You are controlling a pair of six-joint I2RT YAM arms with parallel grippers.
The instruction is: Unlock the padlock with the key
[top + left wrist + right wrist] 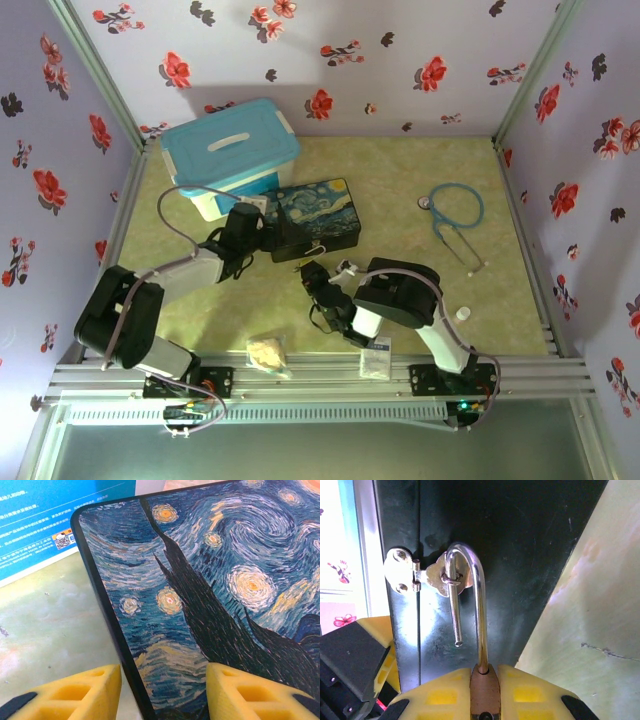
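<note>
a robot test booth — floral-papered walls (400, 90), aluminium frame (320, 378) in front.

Three pale lavender papered walls (400, 60), printed with red and dark flowers, close in the back and both sides. Grey metal posts (100, 75) stand in the two back corners. The table (390, 170) has a mottled yellow-green top, with a ribbed aluminium rail (320, 385) along its near edge. The light is bright and even.
</note>
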